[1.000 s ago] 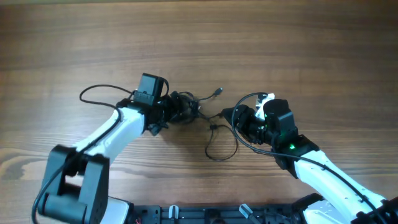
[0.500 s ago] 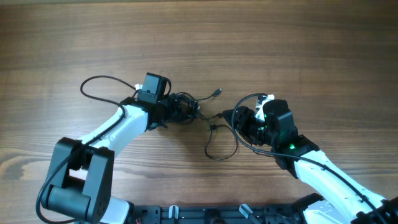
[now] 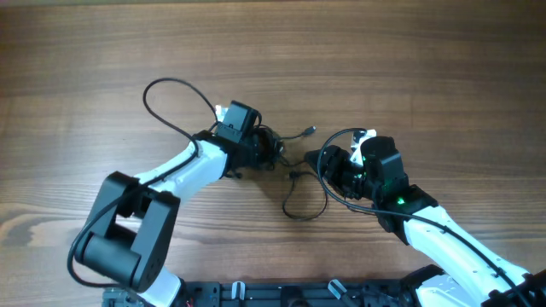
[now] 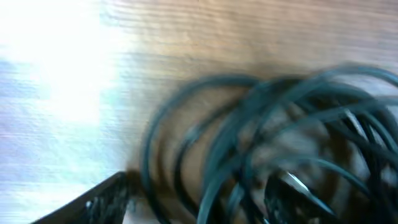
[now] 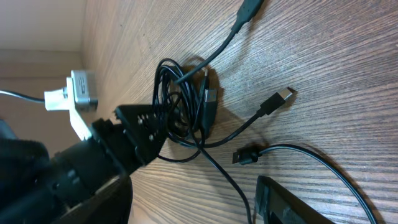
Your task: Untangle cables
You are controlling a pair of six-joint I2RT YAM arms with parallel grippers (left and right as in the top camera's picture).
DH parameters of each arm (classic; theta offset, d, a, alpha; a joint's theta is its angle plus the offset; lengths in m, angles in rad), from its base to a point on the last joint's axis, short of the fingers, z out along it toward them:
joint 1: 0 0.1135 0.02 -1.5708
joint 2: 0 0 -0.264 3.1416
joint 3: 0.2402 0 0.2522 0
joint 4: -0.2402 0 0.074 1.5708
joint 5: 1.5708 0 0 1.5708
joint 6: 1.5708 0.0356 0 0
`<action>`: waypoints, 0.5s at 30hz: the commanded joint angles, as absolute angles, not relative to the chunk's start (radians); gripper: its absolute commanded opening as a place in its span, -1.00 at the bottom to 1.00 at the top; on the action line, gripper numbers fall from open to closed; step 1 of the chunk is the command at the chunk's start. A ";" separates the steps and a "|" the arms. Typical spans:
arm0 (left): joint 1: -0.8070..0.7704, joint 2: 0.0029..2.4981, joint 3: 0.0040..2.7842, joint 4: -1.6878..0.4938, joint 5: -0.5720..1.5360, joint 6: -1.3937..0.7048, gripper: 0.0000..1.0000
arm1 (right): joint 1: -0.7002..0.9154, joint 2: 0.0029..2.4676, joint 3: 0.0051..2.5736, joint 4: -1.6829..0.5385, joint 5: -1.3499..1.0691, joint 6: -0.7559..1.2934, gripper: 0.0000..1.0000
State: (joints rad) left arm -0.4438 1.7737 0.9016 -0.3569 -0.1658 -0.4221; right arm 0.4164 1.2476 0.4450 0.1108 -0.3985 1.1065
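The cables [image 3: 271,150], very thin dark wires with tiny plug ends, lie on the brown wood-grain table [image 3: 401,51] just left of the frame's centre. Most of their length is bunched into a small knotted coil. One plug end [image 3: 309,131] sticks out to the upper right of the coil, and a loose strand [image 3: 300,203] curves down into an open loop below it. The left gripper [image 3: 258,153], black on a white arm, has its tip against the coil's left side. In the right wrist view its dark fingers [image 5: 142,132] reach into the coil's [image 5: 186,102] lower left edge, with strands crossing them, but the jaws are not clenched on the wires. The left wrist view is blurred, showing dark-green loops [image 4: 292,137] close up on the right. The right gripper [image 3: 326,160], also black, sits just right of the coil, with a thin strand running toward it. Only one of its fingers [image 5: 292,208] shows, at the lower right of its own view, so how far its jaws are open cannot be told.
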 commanded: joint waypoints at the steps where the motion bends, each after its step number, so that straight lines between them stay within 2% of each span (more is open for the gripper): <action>1: -0.430 1.908 0.833 -0.335 -0.210 -0.370 0.57 | 0.421 1.253 0.450 0.110 -0.381 1.072 0.31; 6: -0.426 1.972 0.833 -0.310 -0.211 -0.418 0.49 | 0.421 1.253 0.450 0.110 -0.381 1.072 0.32; 7: -0.424 1.982 0.833 -0.305 -0.210 -0.440 0.39 | 0.421 1.253 0.450 0.110 -0.381 1.066 0.32; 10: -0.422 1.992 0.833 -0.300 -0.157 -0.487 -0.24 | 0.421 1.253 0.450 0.110 -0.380 1.045 0.32; 14: -0.422 1.992 0.833 -0.308 -0.100 -0.487 -0.49 | 0.421 1.253 0.450 0.110 -0.381 1.047 0.32; 15: -0.422 1.992 0.833 -0.313 -0.102 -0.484 -0.66 | 0.421 1.253 0.450 0.110 -0.381 1.046 0.33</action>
State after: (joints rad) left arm -0.4290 1.8427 0.9272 -0.2428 -0.2470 -0.4610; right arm 0.4164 1.2476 0.4450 0.1108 -0.3985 1.0683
